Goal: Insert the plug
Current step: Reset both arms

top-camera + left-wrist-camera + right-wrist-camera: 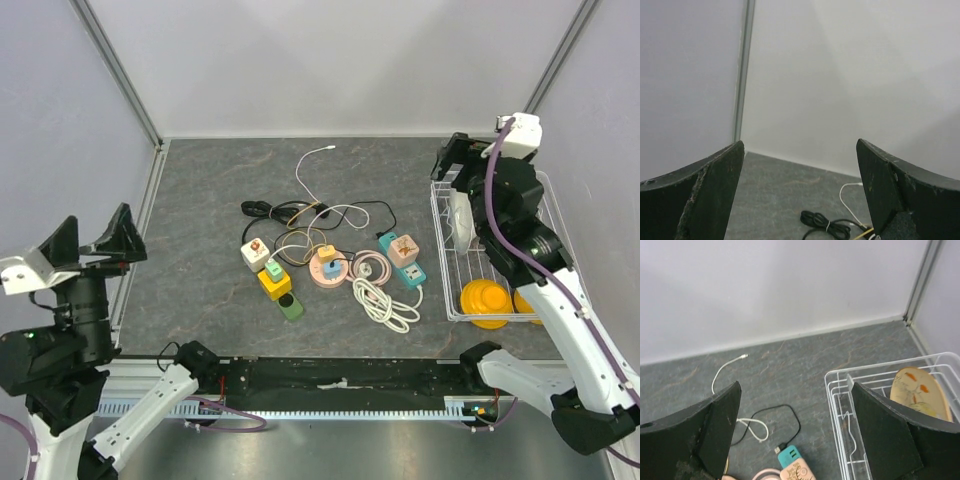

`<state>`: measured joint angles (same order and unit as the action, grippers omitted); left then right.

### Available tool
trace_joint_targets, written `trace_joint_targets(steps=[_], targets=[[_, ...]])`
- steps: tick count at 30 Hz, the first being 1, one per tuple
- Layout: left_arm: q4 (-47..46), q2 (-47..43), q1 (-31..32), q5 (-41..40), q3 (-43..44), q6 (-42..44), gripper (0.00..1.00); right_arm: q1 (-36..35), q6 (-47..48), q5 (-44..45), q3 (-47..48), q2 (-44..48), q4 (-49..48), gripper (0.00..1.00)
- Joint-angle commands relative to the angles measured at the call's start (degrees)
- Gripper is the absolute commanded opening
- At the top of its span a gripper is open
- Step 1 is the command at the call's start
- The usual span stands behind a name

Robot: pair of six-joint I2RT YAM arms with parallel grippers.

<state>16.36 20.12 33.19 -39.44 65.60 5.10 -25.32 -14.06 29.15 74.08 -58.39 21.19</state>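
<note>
Teal power strip [786,456] runs off the bottom edge.

Dark grey stone-pattern table top [200,190]; plain white back wall [330,60]; pale side walls [60,130] left and right; thin metal posts [115,70] in both back corners; soft even light.

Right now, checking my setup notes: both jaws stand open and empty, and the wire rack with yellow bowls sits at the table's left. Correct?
Not the left: the wire rack with yellow bowls sits at the right of the table, as the top external view shows.
</note>
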Motion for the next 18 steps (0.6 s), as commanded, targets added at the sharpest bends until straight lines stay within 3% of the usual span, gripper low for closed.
trace_joint_targets(steps=[1, 8, 18], targets=[[-8.3, -2.2, 0.0, 1.2, -0.5, 8.0, 1.00, 0.2, 4.6, 6.4, 0.4, 3.1, -4.6, 0.98], [-15.9, -2.5, 0.0, 2.4, -1.9, 13.3, 1.00, 0.3, 7.2, 9.2, -0.5, 3.9, -5.8, 0.98], [-16.2, -2.5, 0.0, 2.0, 0.3, 15.7, 1.00, 0.3, 8.0, 9.9, 0.2, 3.1, -8.5, 0.98]])
